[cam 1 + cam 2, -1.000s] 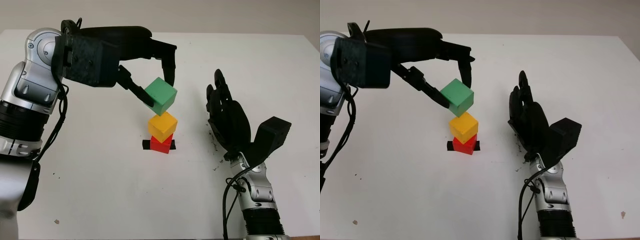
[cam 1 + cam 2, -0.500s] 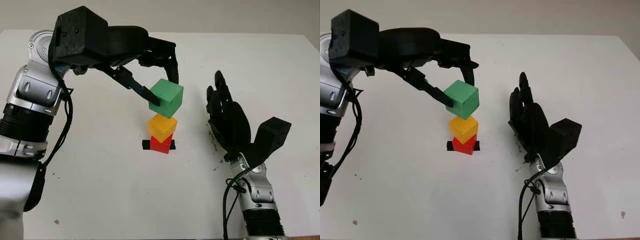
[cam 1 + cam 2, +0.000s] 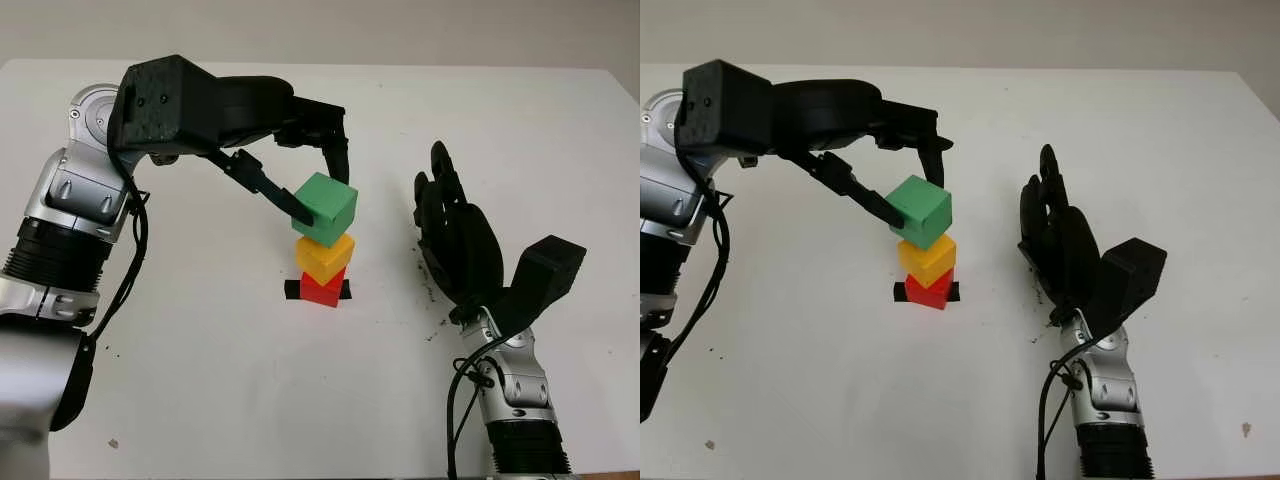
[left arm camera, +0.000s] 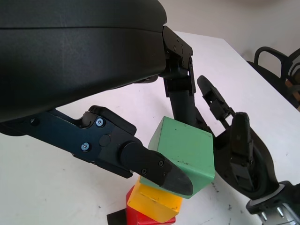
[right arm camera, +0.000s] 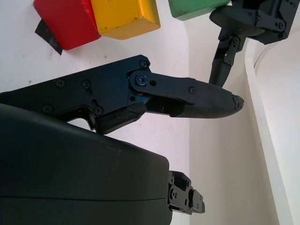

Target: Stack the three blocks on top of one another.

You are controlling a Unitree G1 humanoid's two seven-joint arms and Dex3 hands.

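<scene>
Fingers (image 4: pixel 161 168) of the left hand (image 3: pixel 300 165) pinch the smooth green cube (image 3: pixel 325 208), tilted against the yellow cube (image 3: pixel 324 257) atop the red cube (image 3: pixel 321 290). Right hand (image 3: pixel 455 240), open, stands beside them above the matte white worktop (image 3: pixel 200 380).

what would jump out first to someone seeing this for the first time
The left hand pinching a green block just above the little tower at the table's middle: a yellow block on a red block, which sits on a strip of black tape. To the right, the open right hand stands upright.

a white table (image 3: pixel 200 380) meets a pale wall (image 3: pixel 400 30); black chair (image 4: pixel 276 58) nearby.
</scene>
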